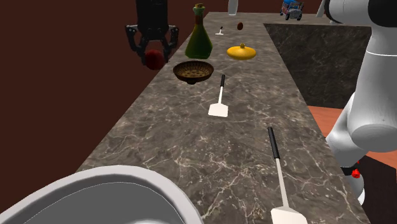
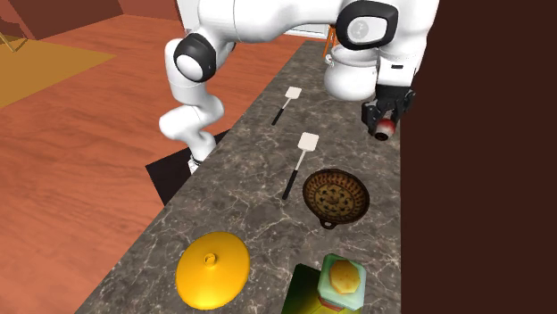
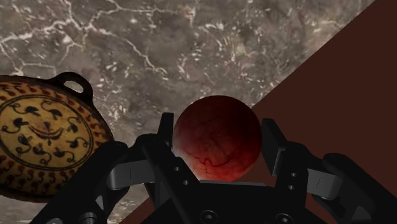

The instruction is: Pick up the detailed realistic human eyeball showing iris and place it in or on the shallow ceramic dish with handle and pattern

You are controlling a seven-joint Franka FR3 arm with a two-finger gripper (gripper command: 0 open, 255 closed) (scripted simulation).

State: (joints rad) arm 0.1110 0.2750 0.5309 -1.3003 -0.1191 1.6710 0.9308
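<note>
A dark red veined eyeball (image 3: 217, 137) is clasped between my black fingers (image 3: 167, 137). My gripper (image 1: 152, 56) hangs above the counter's edge at the shoulder view's left, shut on the eyeball (image 1: 153, 59). In the second exterior view the eyeball (image 2: 385, 130) shows red and white under the gripper (image 2: 385, 125). The shallow patterned dish with a small handle (image 1: 193, 71) sits on the counter just beside the gripper. Its yellow inside with dark marks (image 3: 41, 137) lies to one side of the fingers, and it shows again as the dish (image 2: 336, 195).
On the marble counter (image 1: 210, 146) lie two white spatulas (image 1: 219, 102) (image 1: 281, 184), a green bottle (image 1: 198, 35) and a yellow lid (image 1: 242, 52). A large white bowl rim (image 1: 108, 184) is near the front. A dark brown wall (image 1: 63, 70) borders the counter.
</note>
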